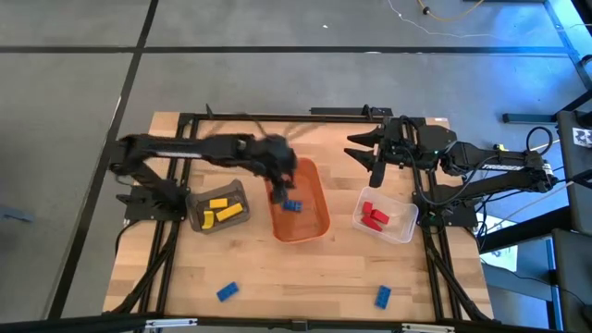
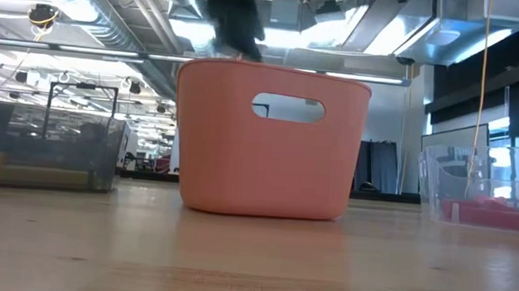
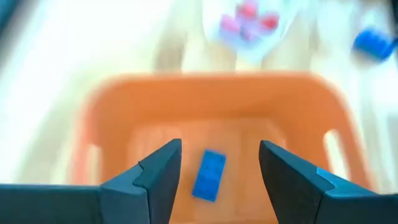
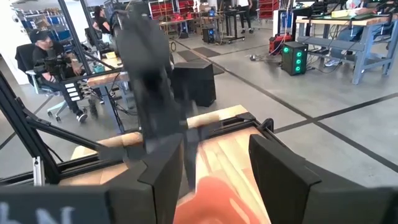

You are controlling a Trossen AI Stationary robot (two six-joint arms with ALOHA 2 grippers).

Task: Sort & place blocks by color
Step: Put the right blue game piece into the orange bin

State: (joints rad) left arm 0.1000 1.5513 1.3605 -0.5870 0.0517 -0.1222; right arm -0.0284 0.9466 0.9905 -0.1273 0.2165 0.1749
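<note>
My left gripper [image 1: 277,188] hangs over the orange tub [image 1: 315,225], open and empty [image 3: 219,163]. One blue block [image 3: 209,174] [image 1: 293,206] lies on the tub's floor, seen between the fingers. Yellow blocks [image 1: 222,210] lie in the dark bin [image 1: 197,202] left of the tub. Red blocks [image 1: 374,217] lie in the clear bin [image 1: 405,227] on its right. Two more blue blocks [image 1: 227,292] [image 1: 383,296] rest on the table near its near edge. My right gripper [image 1: 375,151] waits open above the table's far right part [image 4: 211,165].
The low view shows the orange tub [image 2: 269,137] in the middle, the dark bin [image 2: 42,150] at left and the clear bin [image 2: 487,191] at right. Black frame rails [image 1: 166,250] run along the table's sides. Bare wood lies between the bins and the near edge.
</note>
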